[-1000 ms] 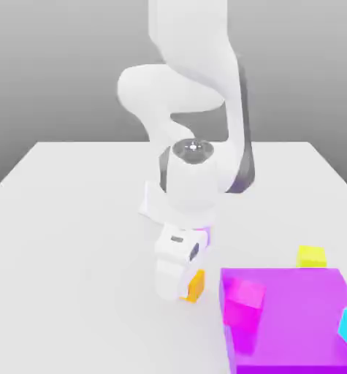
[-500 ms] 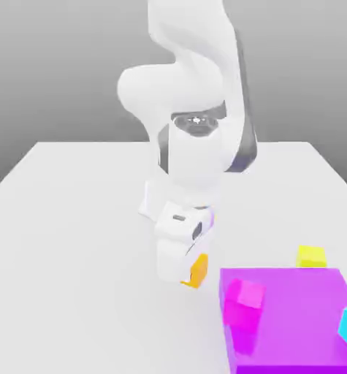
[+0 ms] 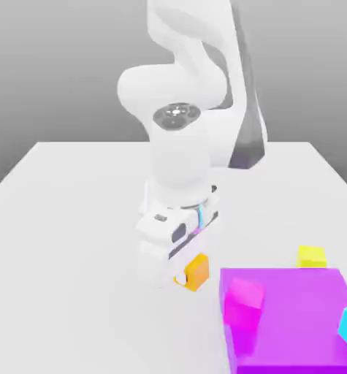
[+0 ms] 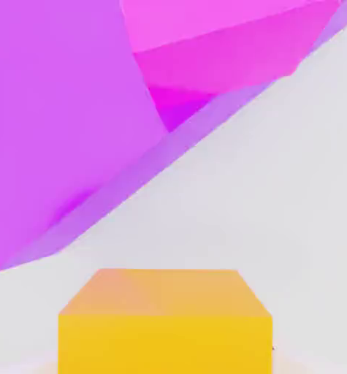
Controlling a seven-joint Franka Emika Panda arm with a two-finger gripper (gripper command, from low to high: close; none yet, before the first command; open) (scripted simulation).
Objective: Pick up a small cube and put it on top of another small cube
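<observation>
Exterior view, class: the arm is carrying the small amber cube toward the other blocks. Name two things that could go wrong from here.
1. The small amber cube hangs low at the tool, beside the big purple block; moving across at this level, it could strike the block's edge.
2. The magenta cube sits near that edge with the lemon-yellow cube behind, so a slightly off placement could nudge or tip a cube.

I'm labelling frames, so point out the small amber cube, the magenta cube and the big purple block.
small amber cube [image 3: 197, 272], exterior view, front face.
magenta cube [image 3: 243, 301], exterior view, front face.
big purple block [image 3: 300, 314], exterior view, bare top surface.
</observation>
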